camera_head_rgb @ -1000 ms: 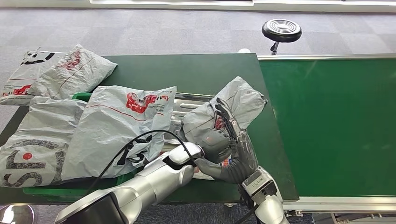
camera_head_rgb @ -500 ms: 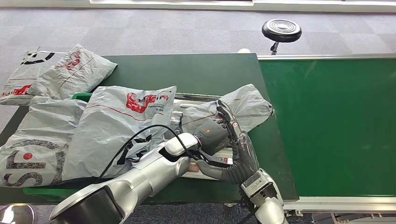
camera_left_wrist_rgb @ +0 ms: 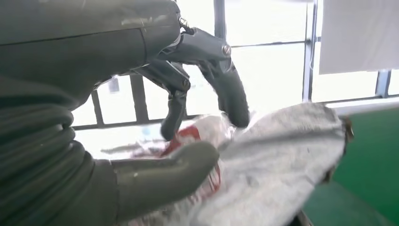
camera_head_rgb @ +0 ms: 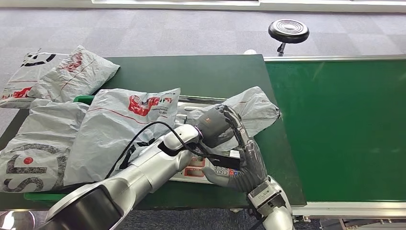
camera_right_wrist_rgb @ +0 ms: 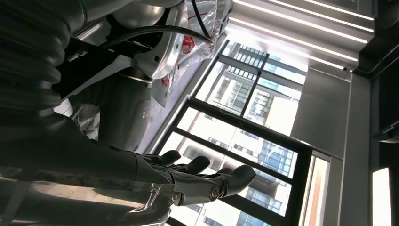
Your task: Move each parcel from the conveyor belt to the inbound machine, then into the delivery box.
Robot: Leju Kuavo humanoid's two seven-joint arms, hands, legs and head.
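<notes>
a crumpled grey plastic mailer parcel [camera_head_rgb: 253, 111] with red print lies on the silver-topped inbound machine [camera_head_rgb: 201, 101], beside the green conveyor belt [camera_head_rgb: 344, 129]. more grey parcels are heaped in the green delivery box [camera_head_rgb: 82, 99].

Grey carpet [camera_head_rgb: 158, 28] runs out beyond the far edge of my worktop [camera_head_rgb: 191, 72]. A round black stool [camera_head_rgb: 288, 31] stands on it, just past the worktop's far right corner. In front of me are tall dark-framed windows [camera_right_wrist_rgb: 235, 117], bright with daylight and showing buildings outside, and long ceiling light strips [camera_right_wrist_rgb: 301, 33] glow overhead.
</notes>
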